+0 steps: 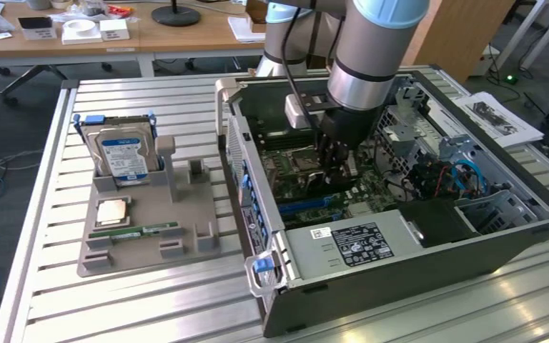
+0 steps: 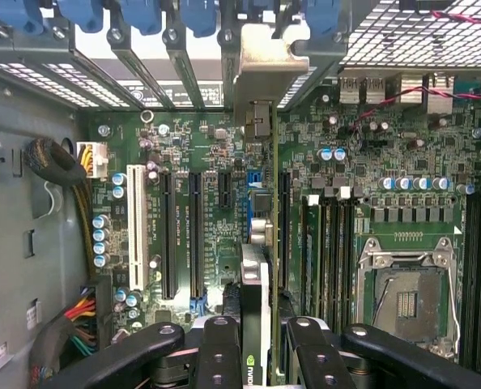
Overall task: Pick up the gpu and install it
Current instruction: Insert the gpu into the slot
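Inside the open computer case (image 1: 503,232), my gripper (image 1: 337,170) reaches down over the motherboard (image 1: 299,168). In the wrist view the gripper (image 2: 255,356) is shut on the gpu (image 2: 255,279), which I see edge-on between the black fingers (image 2: 220,348). The card stands upright, just above the board. Its silvery end bracket (image 2: 261,69) rests against the case's rear slot openings. The card lies in line with the blue slot (image 2: 249,203), between the long black slots (image 2: 196,235) and the memory slots (image 2: 325,243). Whether it is seated I cannot tell.
On the slatted table (image 1: 55,300) at the exterior view's left, a grey holder (image 1: 146,246) carries a hard drive (image 1: 122,153), a processor chip (image 1: 112,211) and a green memory stick (image 1: 146,230). An empty processor socket (image 2: 406,292) and cable bundles (image 2: 87,316) flank the card.
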`<move>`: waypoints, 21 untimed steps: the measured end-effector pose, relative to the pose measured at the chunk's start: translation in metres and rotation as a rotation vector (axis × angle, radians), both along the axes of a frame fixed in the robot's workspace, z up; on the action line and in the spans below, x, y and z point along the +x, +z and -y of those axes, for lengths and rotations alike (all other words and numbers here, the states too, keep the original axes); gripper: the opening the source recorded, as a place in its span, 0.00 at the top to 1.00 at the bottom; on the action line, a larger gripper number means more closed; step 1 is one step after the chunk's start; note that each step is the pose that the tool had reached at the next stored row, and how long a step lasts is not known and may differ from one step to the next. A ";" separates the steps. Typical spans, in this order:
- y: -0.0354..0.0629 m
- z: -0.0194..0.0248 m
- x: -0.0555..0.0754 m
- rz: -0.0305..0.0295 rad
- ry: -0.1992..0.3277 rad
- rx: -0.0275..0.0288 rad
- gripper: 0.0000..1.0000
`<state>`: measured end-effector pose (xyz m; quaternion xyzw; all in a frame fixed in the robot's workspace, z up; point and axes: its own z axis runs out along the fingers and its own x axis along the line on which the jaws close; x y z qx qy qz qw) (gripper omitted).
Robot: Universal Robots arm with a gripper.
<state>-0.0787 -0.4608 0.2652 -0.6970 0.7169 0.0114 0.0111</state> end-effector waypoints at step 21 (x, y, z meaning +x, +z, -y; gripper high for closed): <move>0.0000 0.0008 -0.004 0.0000 0.000 0.0000 0.73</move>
